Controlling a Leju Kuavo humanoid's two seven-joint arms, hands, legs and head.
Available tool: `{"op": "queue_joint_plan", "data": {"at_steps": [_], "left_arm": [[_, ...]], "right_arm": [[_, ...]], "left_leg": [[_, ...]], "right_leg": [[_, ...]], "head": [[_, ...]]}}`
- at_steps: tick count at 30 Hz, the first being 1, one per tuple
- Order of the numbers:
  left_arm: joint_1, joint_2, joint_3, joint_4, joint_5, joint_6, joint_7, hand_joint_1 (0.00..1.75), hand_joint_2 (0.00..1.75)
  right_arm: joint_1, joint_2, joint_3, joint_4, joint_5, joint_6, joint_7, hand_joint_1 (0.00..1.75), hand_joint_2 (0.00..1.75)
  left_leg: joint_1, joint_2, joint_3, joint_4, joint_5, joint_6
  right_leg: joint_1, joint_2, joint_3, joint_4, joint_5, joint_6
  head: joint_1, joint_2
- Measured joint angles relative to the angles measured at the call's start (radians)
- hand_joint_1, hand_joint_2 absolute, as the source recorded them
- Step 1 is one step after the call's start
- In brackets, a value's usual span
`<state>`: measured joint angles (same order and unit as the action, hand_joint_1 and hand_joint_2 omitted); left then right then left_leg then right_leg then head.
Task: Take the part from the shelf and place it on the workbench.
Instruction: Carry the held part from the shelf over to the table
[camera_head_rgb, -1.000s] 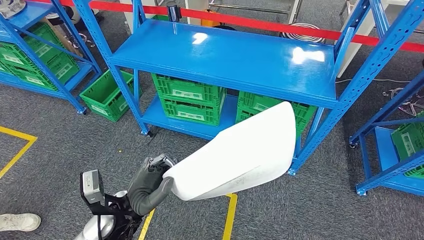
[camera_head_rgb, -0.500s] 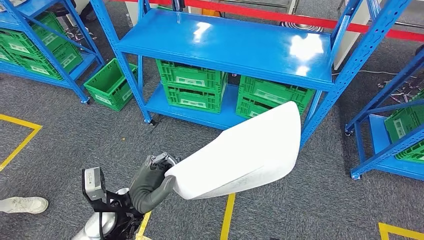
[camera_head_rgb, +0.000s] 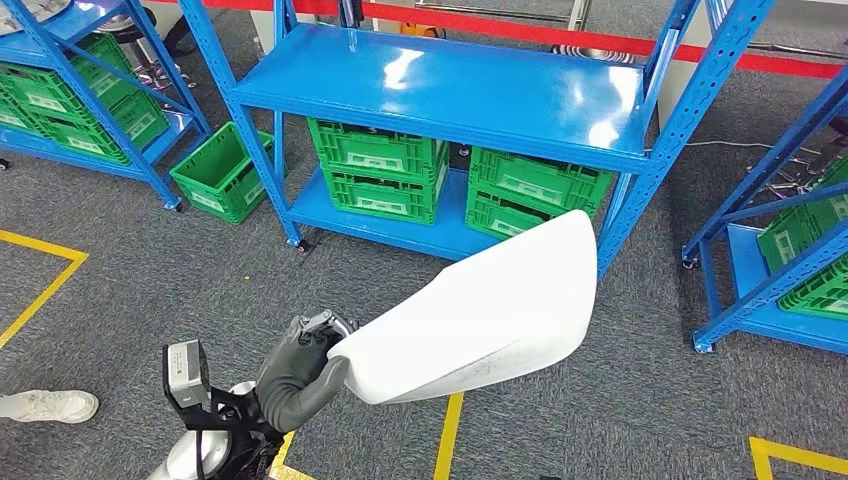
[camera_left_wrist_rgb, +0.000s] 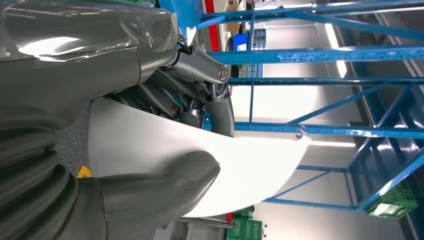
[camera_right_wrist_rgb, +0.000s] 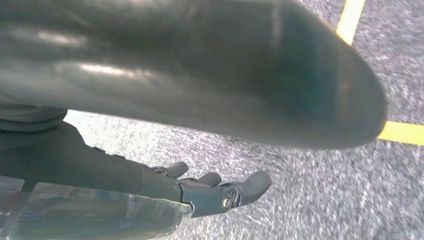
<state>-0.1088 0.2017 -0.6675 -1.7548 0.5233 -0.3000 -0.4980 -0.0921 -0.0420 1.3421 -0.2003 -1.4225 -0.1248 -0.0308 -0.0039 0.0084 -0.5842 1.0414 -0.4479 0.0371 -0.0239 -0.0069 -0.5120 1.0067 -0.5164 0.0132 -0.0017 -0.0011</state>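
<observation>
Left robot hand (camera_head_rgb: 305, 352) grasps 1 large curved white plastic panel (camera_head_rgb: 480, 312) by its edge, held in air above grey carpet floor (camera_head_rgb: 150, 280). Right robot hand (camera_right_wrist_rgb: 210, 189) released, fingers apart. 4 green plastic crates (camera_head_rgb: 380, 180) under blue metal shelf (camera_head_rgb: 450, 85).

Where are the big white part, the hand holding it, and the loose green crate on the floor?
white part (camera_head_rgb: 480, 310), head view, middle of its broad face.
left hand (camera_head_rgb: 300, 360), head view, grey back of hand.
green crate (camera_head_rgb: 222, 172), head view, its rim.
</observation>
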Motion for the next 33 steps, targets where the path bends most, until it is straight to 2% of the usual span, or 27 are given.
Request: {"op": "queue_joint_plan", "data": {"at_steps": [2,3,5,6,8,9,10,11,13,14,15,16,18,20,21,22,24,25,26,27,28,30,31,32,33], "left_arm": [[0.003,0.002,0.002,-0.004,-0.001,0.000,-0.002,1.75,1.75],[0.005,0.003,0.004,-0.007,-0.001,0.000,-0.003,1.75,1.75],[0.006,0.004,0.006,-0.011,-0.002,-0.002,-0.006,1.75,1.75],[0.007,0.003,0.006,-0.012,-0.003,-0.002,-0.007,1.75,1.75],[0.010,0.001,0.005,-0.012,-0.006,-0.003,-0.008,1.75,1.75],[0.012,0.001,0.005,-0.012,-0.008,-0.003,-0.008,1.75,1.75],[0.014,0.001,0.004,-0.012,-0.009,-0.003,-0.008,1.75,1.75],[0.015,0.001,0.003,-0.012,-0.009,-0.004,-0.008,1.75,1.75],[0.015,0.001,0.003,-0.012,-0.009,-0.004,-0.008,1.75,1.75],[0.015,0.001,0.003,-0.012,-0.010,-0.005,-0.008,1.75,1.75],[0.015,0.001,0.003,-0.012,-0.010,-0.005,-0.008,1.75,1.75],[0.016,0.001,0.002,-0.012,-0.011,-0.006,-0.008,1.75,1.75],[0.018,0.002,0.003,-0.013,-0.012,-0.006,-0.008,1.75,1.75],[0.019,0.003,0.004,-0.013,-0.012,-0.006,-0.008,1.75,1.75],[0.019,0.004,0.004,-0.013,-0.012,-0.006,-0.008,1.75,1.75],[0.018,0.004,0.005,-0.014,-0.012,-0.006,-0.008,1.75,1.75],[0.018,0.004,0.006,-0.014,-0.012,-0.006,-0.008,1.75,1.75],[0.019,0.004,0.006,-0.013,-0.012,-0.006,-0.008,1.75,1.75],[0.019,0.005,0.006,-0.013,-0.012,-0.006,-0.008,1.75,1.75],[0.019,0.005,0.006,-0.013,-0.012,-0.006,-0.008,1.75,1.75],[0.018,0.006,0.006,-0.013,-0.012,-0.006,-0.008,1.75,1.75],[0.013,0.006,0.006,-0.014,-0.012,-0.006,-0.008,1.75,1.75],[0.011,0.006,0.006,-0.014,-0.011,-0.006,-0.008,1.75,1.75],[0.010,0.006,0.006,-0.014,-0.011,-0.006,-0.008,1.75,1.75],[0.010,0.006,0.006,-0.014,-0.011,-0.006,-0.008,1.75,1.75]], "right_arm": [[-0.001,0.003,0.001,0.000,0.005,0.002,0.005,0.00,0.00],[-0.001,0.005,0.001,-0.001,0.008,0.005,0.008,0.00,0.00],[-0.003,0.004,0.003,-0.001,0.015,0.009,0.011,0.00,0.00],[-0.004,0.002,0.004,-0.001,0.017,0.011,0.012,0.00,0.00],[-0.004,-0.003,0.008,-0.001,0.020,0.012,0.013,0.00,0.00],[-0.004,-0.005,0.009,-0.001,0.020,0.013,0.014,0.00,0.00],[-0.003,-0.008,0.010,-0.001,0.021,0.013,0.015,0.00,0.00],[-0.003,-0.010,0.011,-0.001,0.023,0.014,0.016,0.00,0.00],[-0.004,-0.014,0.012,-0.001,0.026,0.015,0.018,0.00,0.00],[-0.005,-0.015,0.013,-0.001,0.027,0.015,0.018,0.00,0.00],[-0.007,-0.016,0.014,-0.001,0.029,0.016,0.018,0.00,0.00],[-0.008,-0.017,0.015,-0.001,0.029,0.016,0.019,0.00,0.00],[-0.010,-0.016,0.016,-0.001,0.030,0.016,0.020,0.00,0.00],[-0.012,-0.015,0.016,-0.001,0.030,0.016,0.021,0.00,0.00],[-0.013,-0.015,0.016,0.000,0.030,0.017,0.021,0.00,0.00],[-0.013,-0.015,0.017,0.000,0.030,0.017,0.021,0.00,0.00],[-0.012,-0.015,0.017,0.000,0.030,0.017,0.021,0.00,0.00],[-0.011,-0.015,0.017,0.000,0.030,0.017,0.021,0.00,0.00],[-0.012,-0.016,0.017,0.000,0.030,0.017,0.021,0.00,0.00],[-0.012,-0.016,0.017,0.000,0.030,0.017,0.021,0.00,0.00],[-0.013,-0.016,0.017,0.000,0.030,0.017,0.021,0.00,0.00],[-0.014,-0.014,0.017,0.000,0.030,0.017,0.021,0.00,0.00],[-0.014,-0.013,0.017,0.000,0.030,0.017,0.021,0.00,0.00],[-0.014,-0.013,0.017,0.000,0.030,0.017,0.021,0.00,0.00],[-0.014,-0.011,0.017,0.000,0.029,0.017,0.021,0.00,0.00]], "left_leg": [[-0.014,0.004,0.007,-0.028,-0.001,0.013],[-0.013,0.003,0.013,-0.046,0.006,0.018],[-0.009,-0.001,0.027,-0.084,0.023,0.030],[-0.005,-0.005,0.032,-0.098,0.031,0.034],[-0.006,-0.017,0.028,-0.101,0.036,0.037],[-0.006,-0.025,0.025,-0.099,0.036,0.036],[-0.006,-0.034,0.023,-0.095,0.036,0.035],[-0.005,-0.044,0.020,-0.090,0.035,0.033],[-0.002,-0.064,0.012,-0.069,0.028,0.023],[-0.002,-0.073,0.003,-0.054,0.022,0.015],[-0.002,-0.082,-0.007,-0.041,0.018,0.007],[-0.002,-0.088,-0.016,-0.031,0.016,0.000],[0.001,-0.098,-0.027,-0.024,0.017,-0.010],[0.003,-0.079,-0.037,-0.004,0.003,-0.020],[0.006,-0.060,-0.052,0.033,-0.020,-0.026],[0.009,-0.039,-0.076,0.088,-0.051,-0.034],[0.017,-0.016,-0.135,0.219,-0.110,-0.046],[0.020,-0.012,-0.151,0.256,-0.119,-0.049],[0.022,-0.009,-0.148,0.254,-0.110,-0.050],[0.024,-0.003,-0.124,0.213,-0.085,-0.049],[0.023,0.011,-0.085,0.142,-0.053,-0.045],[0.014,0.050,-0.018,0.016,-0.015,-0.035],[0.009,0.061,-0.003,-0.015,-0.009,-0.030],[0.003,0.061,-0.003,-0.022,-0.012,-0.026],[0.000,0.049,-0.006,-0.025,-0.008,-0.019]], "right_leg": [[-0.005,-0.006,-0.005,-0.007,0.007,0.012],[-0.006,-0.010,-0.006,-0.010,0.008,0.016],[-0.002,-0.009,-0.020,0.011,-0.009,0.016],[-0.001,-0.007,-0.041,0.053,-0.031,0.012],[-0.001,-0.001,-0.106,0.183,-0.082,0.006],[-0.002,0.001,-0.134,0.239,-0.096,0.008],[-0.003,0.001,-0.149,0.264,-0.097,0.016],[-0.006,0.002,-0.144,0.249,-0.080,0.026],[-0.013,0.017,-0.089,0.125,-0.023,0.048],[-0.016,0.028,-0.063,0.067,-0.001,0.051],[-0.017,0.037,-0.047,0.031,0.011,0.048],[-0.015,0.042,-0.043,0.018,0.014,0.041],[-0.013,0.030,-0.047,0.023,0.018,0.025],[-0.018,0.017,-0.047,0.021,0.023,0.015],[-0.020,0.010,-0.047,0.020,0.024,0.010],[-0.019,0.003,-0.047,0.020,0.025,0.007],[-0.017,-0.016,-0.050,0.020,0.025,0.003],[-0.016,-0.026,-0.050,0.020,0.025,0.003],[-0.016,-0.036,-0.051,0.020,0.025,0.003],[-0.016,-0.046,-0.051,0.020,0.025,0.003],[-0.016,-0.054,-0.050,0.020,0.025,0.004],[-0.012,-0.069,-0.049,0.019,0.024,0.006],[-0.010,-0.077,-0.049,0.018,0.024,0.010],[-0.008,-0.085,-0.048,0.016,0.025,0.014],[-0.008,-0.094,-0.046,0.012,0.027,0.021]], "head": [[0.000,0.000],[-0.002,0.000],[-0.001,0.000],[0.000,0.000],[0.001,0.000],[0.002,0.000],[0.001,0.000],[0.002,0.000],[0.002,0.000],[0.002,0.000],[0.002,0.000],[0.002,0.000],[0.001,0.000],[-0.002,0.000],[-0.005,0.000],[-0.008,0.000],[-0.010,0.000],[-0.011,0.000],[-0.011,0.000],[-0.011,0.000],[-0.011,0.000],[-0.010,0.000],[-0.010,0.000],[-0.010,0.000],[-0.010,0.000]]}}
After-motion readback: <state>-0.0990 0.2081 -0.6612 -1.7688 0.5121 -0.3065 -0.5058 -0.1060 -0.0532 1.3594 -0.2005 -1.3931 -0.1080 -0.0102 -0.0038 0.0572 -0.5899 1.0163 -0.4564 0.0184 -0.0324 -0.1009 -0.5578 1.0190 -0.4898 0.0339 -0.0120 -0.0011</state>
